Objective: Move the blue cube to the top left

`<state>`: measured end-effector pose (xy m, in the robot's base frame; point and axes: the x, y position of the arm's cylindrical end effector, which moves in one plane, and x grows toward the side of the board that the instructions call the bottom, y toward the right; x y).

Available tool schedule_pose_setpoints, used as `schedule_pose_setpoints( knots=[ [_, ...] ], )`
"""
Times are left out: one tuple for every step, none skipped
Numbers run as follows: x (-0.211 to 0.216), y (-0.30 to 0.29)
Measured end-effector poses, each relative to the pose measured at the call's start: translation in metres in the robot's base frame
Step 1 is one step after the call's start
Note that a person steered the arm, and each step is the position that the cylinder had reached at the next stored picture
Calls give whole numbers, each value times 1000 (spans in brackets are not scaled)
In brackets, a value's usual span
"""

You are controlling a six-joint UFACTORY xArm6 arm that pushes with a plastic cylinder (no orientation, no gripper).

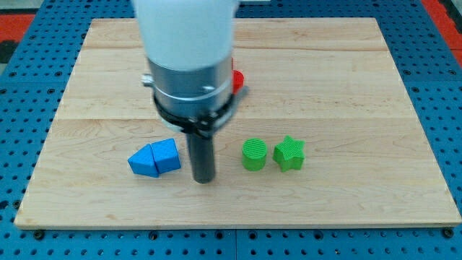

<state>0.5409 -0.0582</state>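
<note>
A blue cube (167, 155) lies at the board's lower left, touching a blue triangular block (143, 162) on its left side. My tip (205, 178) rests on the board just right of the blue cube, a small gap between them. The arm's white and grey body (189, 58) hangs over the board's upper middle and hides what is under it.
A green cylinder (253, 154) and a green star block (289, 153) stand side by side right of my tip. A red block (237, 80) shows partly behind the arm body. The wooden board (346, 79) lies on a blue pegboard.
</note>
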Motion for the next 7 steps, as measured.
schedule_pose_setpoints(
  knots=[
    [-33,-41],
    [-46,-48],
    [-59,-48],
    [-72,-78],
    [-72,-79],
    [-56,-67],
    [-20,-77]
  ],
)
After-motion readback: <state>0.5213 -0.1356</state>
